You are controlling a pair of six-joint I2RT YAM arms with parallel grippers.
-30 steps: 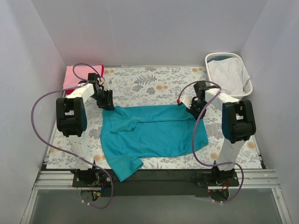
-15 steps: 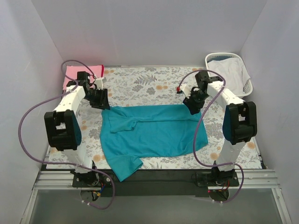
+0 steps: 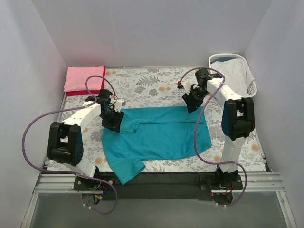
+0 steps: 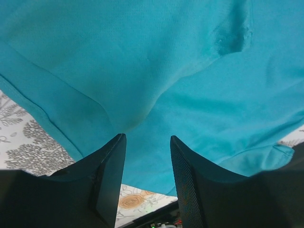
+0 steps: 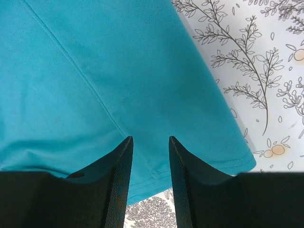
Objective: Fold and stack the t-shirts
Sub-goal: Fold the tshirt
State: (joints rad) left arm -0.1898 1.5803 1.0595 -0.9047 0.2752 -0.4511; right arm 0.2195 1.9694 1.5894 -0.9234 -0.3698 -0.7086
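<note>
**Inspector:** Far left corner?

**Assistant:** A folded pink t-shirt (image 3: 83,78), well apart from the work.

**Inspector:** Left gripper (image 3: 113,121)?

**Assistant:** Fingers partly spread and empty, over the left edge of the teal-blue t-shirt (image 3: 161,135). The shirt lies spread mid-table, one sleeve reaching the near edge.

**Inspector:** Right gripper (image 3: 191,102)?

**Assistant:** Likewise parted, holding nothing, above the far right hem corner.

**Inspector:** Hazard?

**Assistant:** Uneven grips. If one side pinches a single layer or misses, I judge the fold will skew and bunch.

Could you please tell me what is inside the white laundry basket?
Crumpled white fabric fills the basket; some dark blue fabric shows beneath it, and the basket's floor is covered and cannot be seen.
</note>
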